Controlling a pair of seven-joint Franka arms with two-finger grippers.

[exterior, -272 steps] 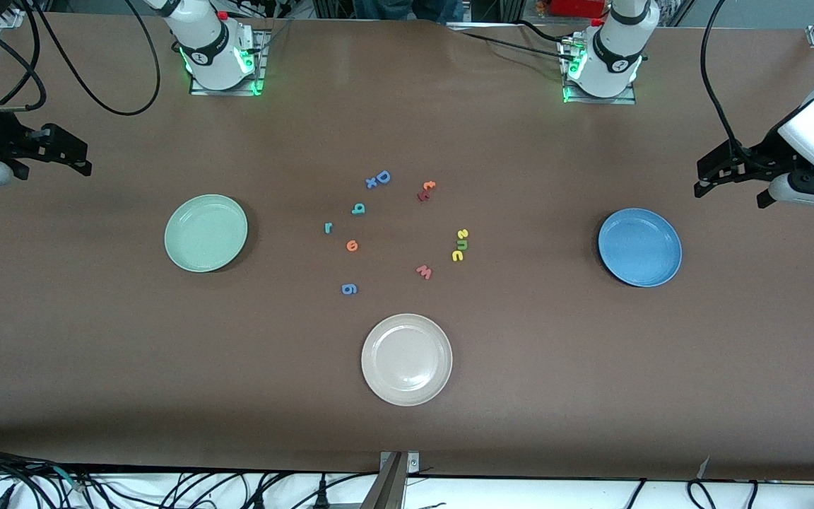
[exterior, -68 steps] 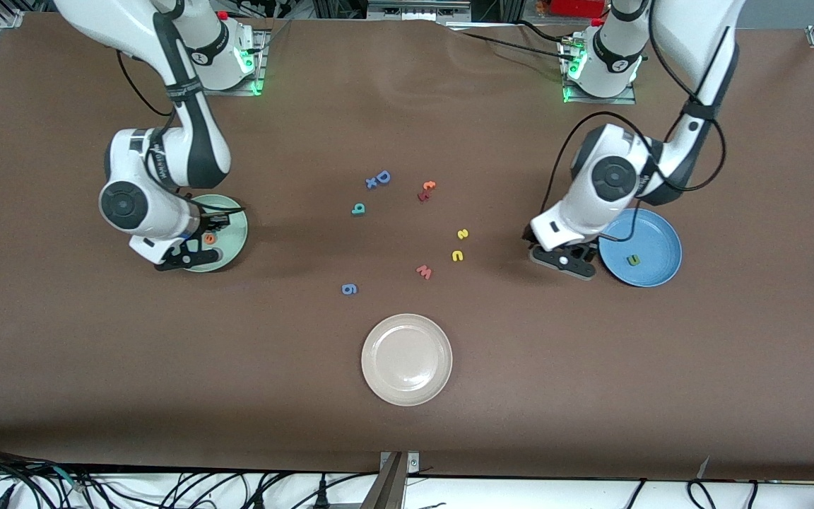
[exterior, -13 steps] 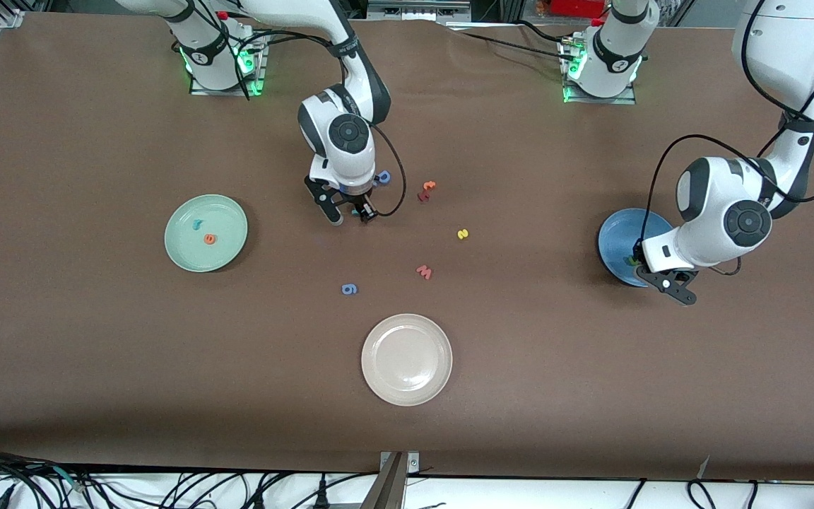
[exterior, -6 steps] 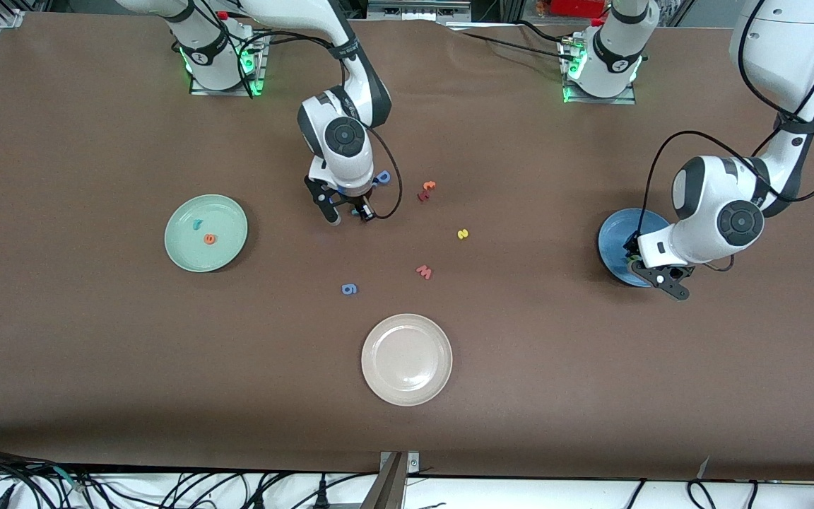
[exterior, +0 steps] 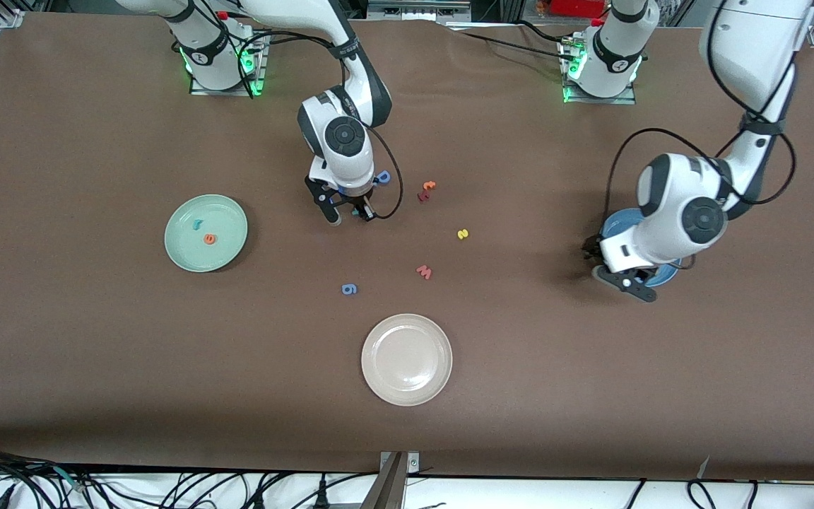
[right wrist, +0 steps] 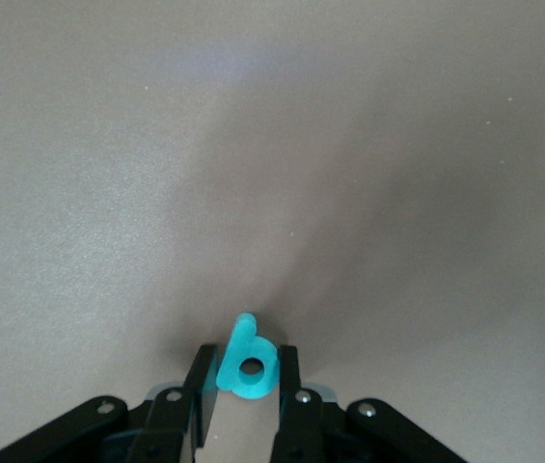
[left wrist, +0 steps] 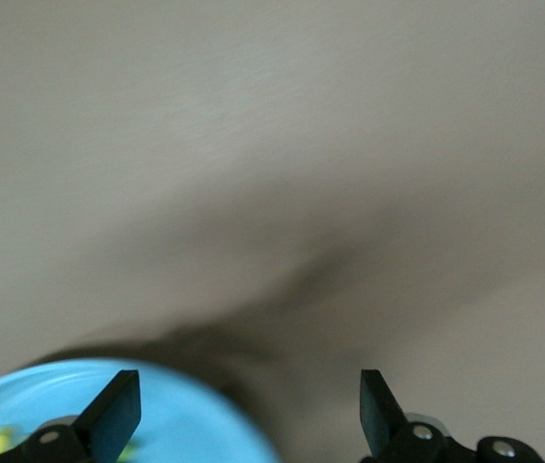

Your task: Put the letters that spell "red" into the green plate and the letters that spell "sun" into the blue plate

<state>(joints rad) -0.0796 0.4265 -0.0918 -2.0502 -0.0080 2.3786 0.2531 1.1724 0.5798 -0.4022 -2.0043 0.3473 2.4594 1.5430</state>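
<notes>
Teal d sits clamped between right tool fingers.

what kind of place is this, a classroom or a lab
Most likely a robotics lab: two robot arms bolted to a brown table, loose cables along its edge, and foam letters and the cream plate laid out as test props.

The right tool is reaching down low at mid-desk, its fingers pinching inward. The left tool is hanging spread wide, empty.
</notes>
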